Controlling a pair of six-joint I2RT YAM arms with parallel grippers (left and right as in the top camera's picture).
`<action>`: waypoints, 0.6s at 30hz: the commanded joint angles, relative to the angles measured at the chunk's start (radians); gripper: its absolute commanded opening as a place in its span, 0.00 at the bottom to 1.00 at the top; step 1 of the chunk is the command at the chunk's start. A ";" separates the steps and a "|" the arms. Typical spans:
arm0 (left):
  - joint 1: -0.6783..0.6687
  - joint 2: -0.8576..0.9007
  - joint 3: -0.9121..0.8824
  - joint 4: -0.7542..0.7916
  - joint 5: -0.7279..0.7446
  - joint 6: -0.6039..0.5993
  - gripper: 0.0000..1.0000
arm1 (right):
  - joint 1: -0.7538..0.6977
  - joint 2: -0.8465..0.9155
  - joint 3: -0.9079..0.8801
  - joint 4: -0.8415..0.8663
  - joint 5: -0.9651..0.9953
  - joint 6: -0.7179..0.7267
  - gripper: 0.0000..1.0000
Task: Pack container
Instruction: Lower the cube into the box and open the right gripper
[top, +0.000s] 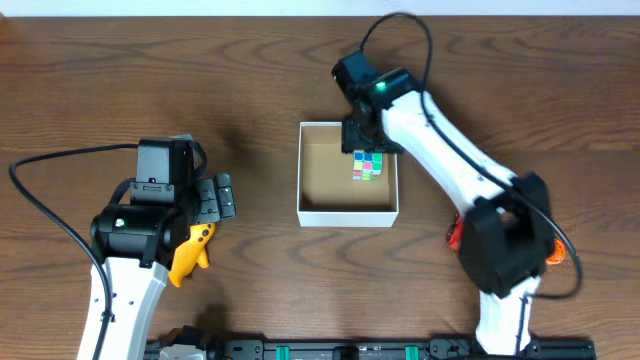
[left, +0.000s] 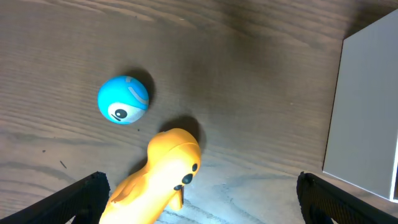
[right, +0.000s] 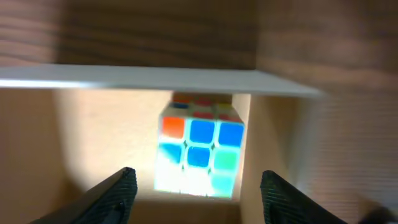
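Note:
The container (top: 346, 212) is a white-walled square box with a brown inside at the table's middle. A colourful puzzle cube (top: 367, 166) lies inside it near the far right corner; it also shows in the right wrist view (right: 200, 150). My right gripper (right: 196, 199) is open just above the cube, over the box's far edge (top: 368, 135). A yellow dog toy (top: 189, 252) lies on the table under my left gripper (top: 215, 198), which is open; in the left wrist view the dog (left: 158, 180) sits between the fingers, toward the left one. A blue ball toy (left: 124, 99) lies beyond it.
The box's white wall (left: 367, 118) stands at the right in the left wrist view. Wood table all round; black rail along the front edge (top: 350, 350).

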 joint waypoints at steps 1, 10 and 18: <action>0.003 -0.001 0.021 -0.003 0.002 0.005 0.98 | 0.001 -0.074 0.002 0.002 -0.006 -0.097 0.64; 0.003 -0.001 0.021 -0.003 0.002 0.005 0.98 | 0.094 -0.035 -0.001 -0.047 -0.085 -0.177 0.23; 0.003 -0.001 0.021 -0.003 0.002 0.005 0.98 | 0.139 0.047 -0.001 -0.047 -0.084 -0.177 0.05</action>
